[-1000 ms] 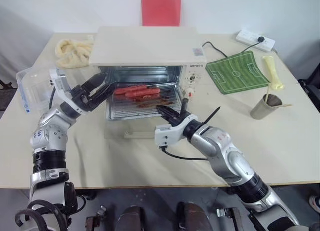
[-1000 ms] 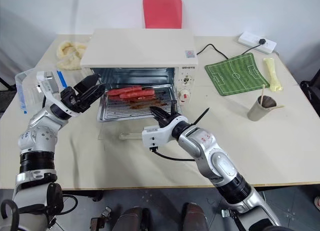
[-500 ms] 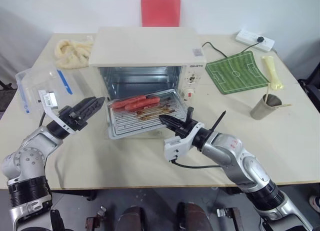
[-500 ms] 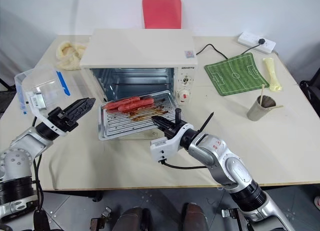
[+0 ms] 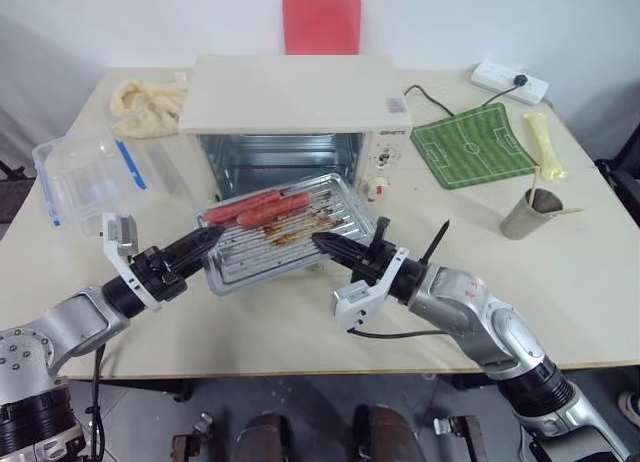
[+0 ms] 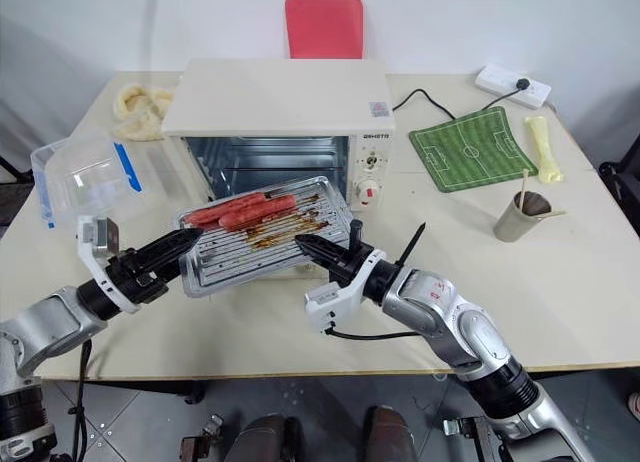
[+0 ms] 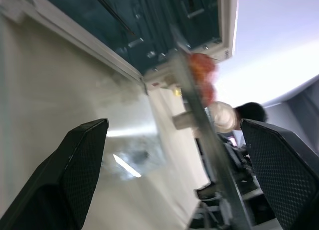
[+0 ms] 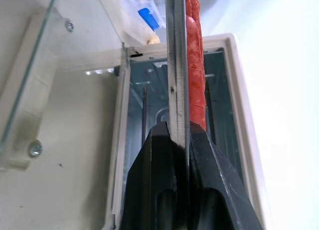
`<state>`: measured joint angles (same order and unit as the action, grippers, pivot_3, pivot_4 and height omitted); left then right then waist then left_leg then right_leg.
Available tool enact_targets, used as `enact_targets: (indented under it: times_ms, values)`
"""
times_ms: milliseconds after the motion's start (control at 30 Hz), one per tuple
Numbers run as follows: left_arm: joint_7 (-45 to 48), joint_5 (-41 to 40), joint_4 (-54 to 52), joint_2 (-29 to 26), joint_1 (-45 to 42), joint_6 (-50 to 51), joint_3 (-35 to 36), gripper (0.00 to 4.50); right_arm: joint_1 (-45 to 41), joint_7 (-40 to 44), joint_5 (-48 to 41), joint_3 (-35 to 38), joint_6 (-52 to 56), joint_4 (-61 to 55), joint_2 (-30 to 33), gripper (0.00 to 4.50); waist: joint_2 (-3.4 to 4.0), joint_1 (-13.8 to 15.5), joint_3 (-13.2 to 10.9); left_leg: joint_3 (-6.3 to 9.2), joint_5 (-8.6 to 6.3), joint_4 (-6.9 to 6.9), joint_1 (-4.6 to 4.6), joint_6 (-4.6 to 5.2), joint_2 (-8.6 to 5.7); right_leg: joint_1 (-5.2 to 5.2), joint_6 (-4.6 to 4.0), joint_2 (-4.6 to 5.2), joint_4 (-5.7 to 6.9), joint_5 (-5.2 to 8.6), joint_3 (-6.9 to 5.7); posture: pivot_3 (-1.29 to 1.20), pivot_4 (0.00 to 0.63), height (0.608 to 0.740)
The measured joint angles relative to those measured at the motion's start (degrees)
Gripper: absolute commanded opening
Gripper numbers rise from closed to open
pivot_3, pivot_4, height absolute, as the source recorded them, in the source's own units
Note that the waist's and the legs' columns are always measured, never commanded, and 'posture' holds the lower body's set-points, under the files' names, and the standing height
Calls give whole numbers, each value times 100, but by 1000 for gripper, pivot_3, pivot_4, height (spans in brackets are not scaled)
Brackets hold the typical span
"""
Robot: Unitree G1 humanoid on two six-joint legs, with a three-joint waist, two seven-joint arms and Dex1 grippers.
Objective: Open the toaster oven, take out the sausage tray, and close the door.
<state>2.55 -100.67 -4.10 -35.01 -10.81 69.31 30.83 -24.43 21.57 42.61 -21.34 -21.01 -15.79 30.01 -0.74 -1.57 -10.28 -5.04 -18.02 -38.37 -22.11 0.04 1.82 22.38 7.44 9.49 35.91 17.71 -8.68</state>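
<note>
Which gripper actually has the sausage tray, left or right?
The right gripper: shut on the near rim of the sausage tray. The left gripper stands open at the tray's left edge, not clamped.

Head stereo pair looks down over the table (image 5: 560,312); wrist cameras sit close, facing the toaster oven (image 5: 290,107).

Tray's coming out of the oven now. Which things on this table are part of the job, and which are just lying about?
Job:
toaster oven
door, folded down
sausage tray, clamped at its rim by the right pincer
left pincer, open beside the tray

Lying about:
clear plastic box
football-pitch mat
power strip
cup
cloth
</note>
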Motion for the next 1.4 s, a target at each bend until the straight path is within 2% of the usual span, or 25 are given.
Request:
enact_targets:
  times_ms: [133, 333, 433, 833, 900, 1200, 1333, 1400]
  values:
    - [-547, -812, -48, -95, 180, -333, -406, 4500, -15, -2, -17, 30, -91, 76, 0, 19, 0, 5, 0, -2, 0, -1, 0, 0, -1, 0, 0, 0, -1, 0, 6, 0, 150, 740]
    - [-659, -1069, -206, -174, 400, -485, -509, 4500, -100, -10, -35, 161, -161, 236, 1, 19, 0, 3, 0, -11, 0, 0, 1, 0, -3, 2, -1, -2, -2, 1, 9, 0, 150, 740]
    - [-654, -1069, -206, -180, 451, -495, -580, 3927, -109, -15, -37, 169, -189, 264, 1, 0, 0, 10, 0, -11, 0, 0, 1, 0, -2, 2, -1, -3, -3, 1, 10, 0, 150, 740]
    - [-497, -1241, -195, -289, 448, -429, -692, 273, -75, 405, -364, 151, -452, 276, 79, 0, 0, 8, 0, -15, 0, 0, 2, 0, -3, 3, -1, -4, -4, 1, 15, 0, 150, 740]
    - [-582, -1275, -164, -292, 450, -430, -757, 19, -75, 551, -408, 151, -501, 276, 126, 0, 0, 9, 0, -15, 0, 0, 3, 0, -3, 2, -1, -4, -4, 1, 16, 0, 150, 740]
    - [-746, -1167, -56, -290, 439, -434, -907, 0, 94, 1305, -1196, 39, -389, 154, 177, 2875, 1, 9, 0, -20, 0, 2, 4, 0, -2, 4, -1, -5, -7, 1, 23, 0, 150, 740]
    - [-750, -1158, 57, -216, 452, -390, -908, 0, 323, 1447, -1522, 70, -377, -69, 274, 4344, 1, 16, 0, -20, 0, 3, 4, 1, -4, 3, -1, -5, -9, 1, 25, 0, 150, 740]
    - [-748, -1158, 61, -195, 458, -326, -908, 0, 384, 1550, -1692, 135, -280, -165, 314, 4473, 0, 17, 0, -20, 0, 2, 4, 1, -4, 3, -1, -5, -8, 1, 27, 0, 150, 740]
